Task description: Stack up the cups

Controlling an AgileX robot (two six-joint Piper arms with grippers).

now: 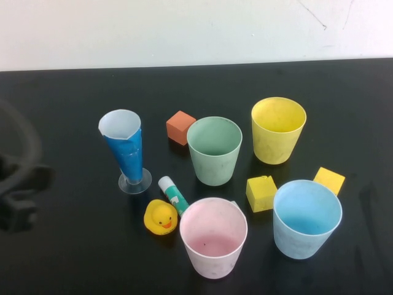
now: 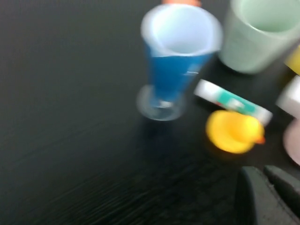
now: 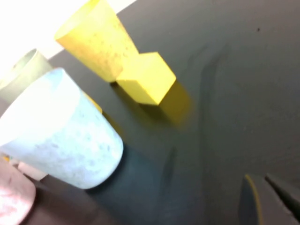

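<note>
Four cups stand upright and apart on the black table: green [image 1: 214, 150] in the middle, yellow [image 1: 277, 130] behind it to the right, pink [image 1: 213, 236] at the front, light blue [image 1: 306, 218] at the front right. My left gripper [image 2: 261, 171] is shut and empty, fairly high over the table's left side; the green cup [image 2: 262, 37] and the pink cup's edge [image 2: 294, 140] lie beyond it. My right gripper [image 3: 257, 177] is shut and empty, right of the light blue cup [image 3: 61, 131], with the yellow cup [image 3: 96, 40] farther off. It is out of the high view.
A tall blue cone glass [image 1: 126, 150] stands left of the green cup. A rubber duck [image 1: 161, 217] and a glue stick [image 1: 174, 193] lie left of the pink cup. An orange cube [image 1: 180, 127] and two yellow cubes [image 1: 261, 193] [image 1: 329, 180] sit among the cups.
</note>
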